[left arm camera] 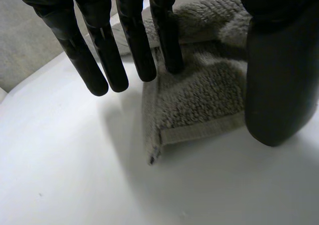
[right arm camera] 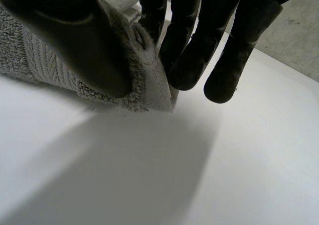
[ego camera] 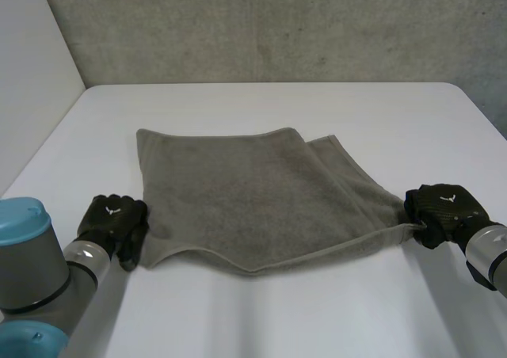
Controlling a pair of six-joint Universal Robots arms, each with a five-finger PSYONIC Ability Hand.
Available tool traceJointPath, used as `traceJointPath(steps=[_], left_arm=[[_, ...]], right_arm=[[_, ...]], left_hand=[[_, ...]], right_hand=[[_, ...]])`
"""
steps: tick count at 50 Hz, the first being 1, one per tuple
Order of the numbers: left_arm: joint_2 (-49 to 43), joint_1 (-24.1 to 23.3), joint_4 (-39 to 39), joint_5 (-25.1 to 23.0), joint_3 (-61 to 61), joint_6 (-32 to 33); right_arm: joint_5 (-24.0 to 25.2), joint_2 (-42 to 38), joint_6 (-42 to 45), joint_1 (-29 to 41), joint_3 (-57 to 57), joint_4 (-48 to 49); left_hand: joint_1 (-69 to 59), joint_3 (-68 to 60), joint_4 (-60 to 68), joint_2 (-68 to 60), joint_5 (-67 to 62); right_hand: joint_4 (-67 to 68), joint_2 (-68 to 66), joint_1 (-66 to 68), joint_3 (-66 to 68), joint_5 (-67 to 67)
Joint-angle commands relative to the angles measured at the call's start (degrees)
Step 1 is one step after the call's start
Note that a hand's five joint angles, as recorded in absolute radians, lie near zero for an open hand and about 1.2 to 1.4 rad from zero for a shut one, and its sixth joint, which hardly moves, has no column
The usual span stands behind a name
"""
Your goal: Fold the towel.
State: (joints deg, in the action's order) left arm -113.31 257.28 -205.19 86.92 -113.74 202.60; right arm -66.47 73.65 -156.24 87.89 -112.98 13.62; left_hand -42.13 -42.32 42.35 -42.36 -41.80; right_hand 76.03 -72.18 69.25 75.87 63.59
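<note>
The towel (ego camera: pixel 253 199) is lying flat with bare white table (ego camera: pixel 277 310) showing all round it. Its right far edge is showing two offset layers, so it is probably sitting doubled over already.

The left hand (ego camera: pixel 115 222) is resting at the towel's near left corner. In its wrist view the fingers (left arm camera: pixel 169 46) are hanging straight, one tip touching the pile. The thumb (left arm camera: pixel 279 85) is hovering over the cloth on the corner's other side, and the corner is lying flat beneath, so this hand is holding nothing yet, as far as the angle is letting me judge.

The right hand (ego camera: pixel 444 207) is pinching the towel's near right corner. Its thumb (right arm camera: pixel 75 41) is pressing the bunched hem against the fingers and raising it slightly.

The terry is looking thick, soft and limp, light enough to lift but sure to sag between two holds. It is not looking slippery, and the loops should be giving good purchase. The stitched hem at each near corner is looking like the firmest place to grip, taking both layers together.
</note>
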Motion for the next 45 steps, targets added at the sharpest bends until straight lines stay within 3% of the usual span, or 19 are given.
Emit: traceJointPath(steps=[1,20,22,23,24,32,38,45], left_arm=[[0.1,-0.1,-0.7,0.0,1.0,-0.1],[-0.1,-0.2,-1.9,-0.1,1.0,-0.4],[0.1,-0.5,-1.9,-0.3,0.7,-0.4],[0.1,-0.5,-1.9,-0.3,0.7,-0.4],[0.2,-0.8,-1.8,-0.3,0.6,-0.4],[1.4,-2.1,-1.2,-0.3,-0.1,-0.5],[15.3,-1.5,-0.6,0.0,-1.0,-1.2],[32.1,0.3,7.2,0.1,4.8,-1.6]], right_arm=[[0.0,-0.1,0.2,0.0,-0.1,0.0],[-0.2,-0.3,2.3,0.0,-0.4,-0.1],[-0.2,-0.3,3.0,0.0,-0.5,-0.1],[-0.2,-0.3,3.0,0.0,-0.5,-0.1],[-0.2,-0.3,3.2,0.0,-0.5,-0.1],[-0.4,0.4,3.0,-0.5,0.0,-0.3],[-0.5,8.4,2.8,-0.8,3.5,-3.8],[0.5,19.2,2.3,-1.0,16.6,-18.1]], left_hand=[[3.7,3.8,-3.9,3.9,13.3],[-14.8,-14.7,14.6,-14.6,-5.2],[-27.2,-27.0,27.0,-27.0,-17.6],[-27.3,-27.1,27.1,-27.1,-17.6],[-36.8,-36.6,36.6,-36.6,-27.1],[-37.9,-37.7,37.7,-37.6,-28.2],[-37.9,-37.7,37.7,-37.6,-28.2],[-37.9,-37.7,37.7,-37.6,-28.2]], right_hand=[[4.0,-7.8,10.7,4.1,6.4],[4.0,-7.8,10.7,4.1,6.4],[4.0,-7.8,10.7,4.1,6.4],[4.0,-7.8,10.7,4.1,6.4],[4.0,-7.8,10.7,4.1,6.4],[4.0,-7.8,10.7,4.1,6.4],[4.0,-7.8,10.7,4.1,6.4],[4.0,-7.8,10.7,4.1,6.4]])
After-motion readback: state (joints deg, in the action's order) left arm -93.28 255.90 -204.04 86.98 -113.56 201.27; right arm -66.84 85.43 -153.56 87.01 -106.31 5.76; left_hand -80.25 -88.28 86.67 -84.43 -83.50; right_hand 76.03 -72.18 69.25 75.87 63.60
